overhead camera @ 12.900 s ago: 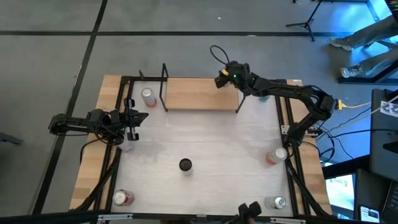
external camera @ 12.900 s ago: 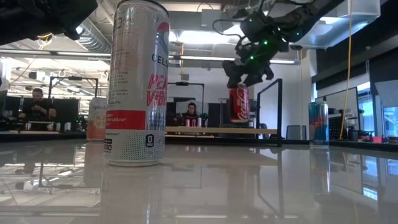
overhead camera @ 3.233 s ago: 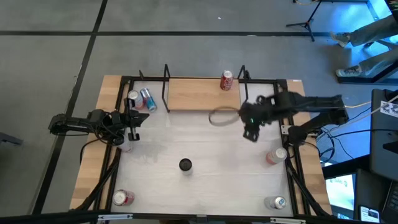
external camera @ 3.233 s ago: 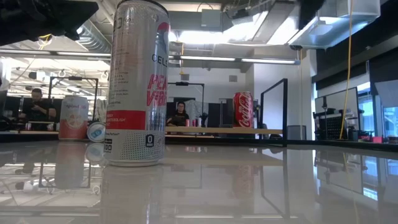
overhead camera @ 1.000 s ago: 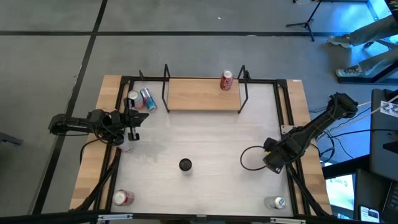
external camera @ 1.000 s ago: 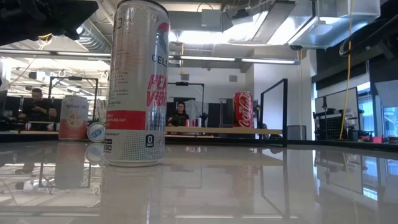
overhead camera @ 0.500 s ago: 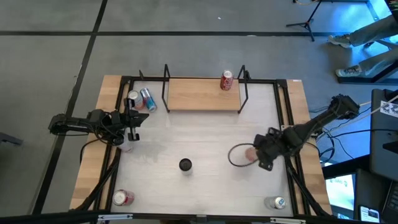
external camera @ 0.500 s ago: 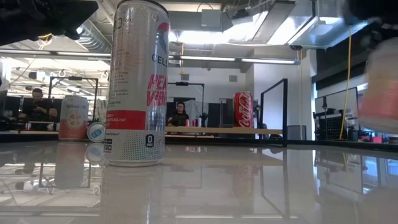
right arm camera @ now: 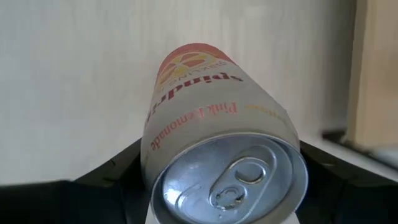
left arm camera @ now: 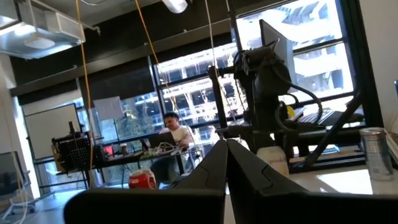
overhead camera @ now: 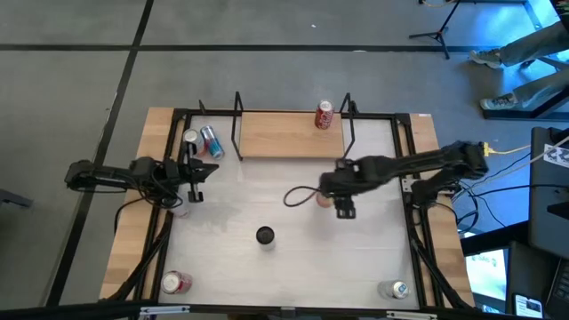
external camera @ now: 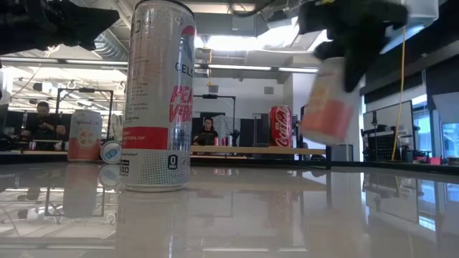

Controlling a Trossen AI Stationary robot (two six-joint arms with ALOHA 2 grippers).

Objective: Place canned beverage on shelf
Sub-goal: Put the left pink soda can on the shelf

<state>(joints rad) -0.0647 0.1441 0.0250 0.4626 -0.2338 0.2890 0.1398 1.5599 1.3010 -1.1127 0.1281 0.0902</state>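
My right gripper is shut on a white and pink Spindrift can above the middle of the table, on the near side of the shelf's right end. In the low view the can hangs clear of the table. The shelf, a light-wood board with black rod uprights, stands at the far edge. A red cola can stands upright on its right end. My left gripper is shut and empty at the table's left side. My right gripper pinches the can's upper wall, just below the lid, between its two fingers. The fingers come from above, pointing down. The can hangs below them, nearly upright, top up, lifted clear of the table.
A tall white can stands at the table's middle near side. Two cans sit left of the shelf, one lying down. More cans stand at the near left and near right corners. Another can stands beside my left arm.
My right gripper has lifted the pink and white can from the table's right edge. It has carried the can toward the table's left and far edge, to just before the shelf. The can has stayed roughly upright and clear of the table.
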